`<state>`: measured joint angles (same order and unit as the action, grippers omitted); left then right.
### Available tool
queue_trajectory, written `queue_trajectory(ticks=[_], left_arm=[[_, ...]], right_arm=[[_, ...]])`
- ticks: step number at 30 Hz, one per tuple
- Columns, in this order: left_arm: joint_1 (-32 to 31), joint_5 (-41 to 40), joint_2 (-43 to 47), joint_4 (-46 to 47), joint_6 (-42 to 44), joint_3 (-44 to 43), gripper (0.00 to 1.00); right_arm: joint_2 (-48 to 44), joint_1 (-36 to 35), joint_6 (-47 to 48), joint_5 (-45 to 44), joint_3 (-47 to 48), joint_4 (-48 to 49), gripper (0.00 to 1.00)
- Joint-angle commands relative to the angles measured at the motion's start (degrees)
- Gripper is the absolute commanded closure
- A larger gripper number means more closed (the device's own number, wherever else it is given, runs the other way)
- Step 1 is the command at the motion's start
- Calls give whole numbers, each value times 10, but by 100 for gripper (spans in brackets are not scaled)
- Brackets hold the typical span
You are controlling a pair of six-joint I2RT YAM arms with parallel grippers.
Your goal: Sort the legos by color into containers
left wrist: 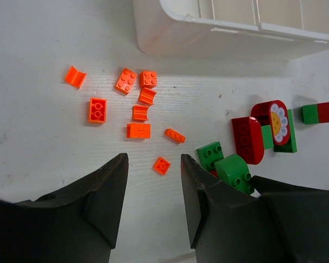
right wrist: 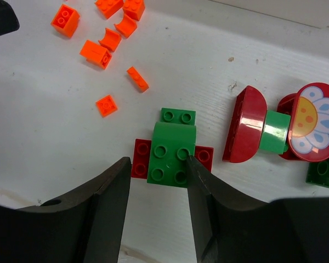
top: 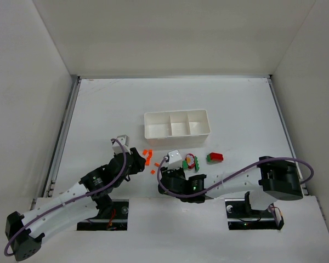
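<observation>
We see the left pincer spread near an orange brick — the right pincer spread astride a green brick.

Site: robot lab test cell | Enclosure: plain white walls on three sides of a white table | Rig: left arm and right arm bolted at near edge, trailing purple cable.
</observation>
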<state>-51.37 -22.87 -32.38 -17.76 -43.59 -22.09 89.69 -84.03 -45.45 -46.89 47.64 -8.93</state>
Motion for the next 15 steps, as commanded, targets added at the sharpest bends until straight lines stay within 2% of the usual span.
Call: queue_trajectory(ticks=[1, 6, 15], left_arm=[[-1, 0, 6, 16, -6, 3, 59], [0, 0, 11, 16, -6, 3, 59], [1, 0, 13, 16, -7, 6, 58]], right_arm=[[14, 1, -22, -9, 14, -23, 50], [4, -1, -31, -45, 24, -59, 43], [-17, -15, -38, -75, 35, -79, 40]])
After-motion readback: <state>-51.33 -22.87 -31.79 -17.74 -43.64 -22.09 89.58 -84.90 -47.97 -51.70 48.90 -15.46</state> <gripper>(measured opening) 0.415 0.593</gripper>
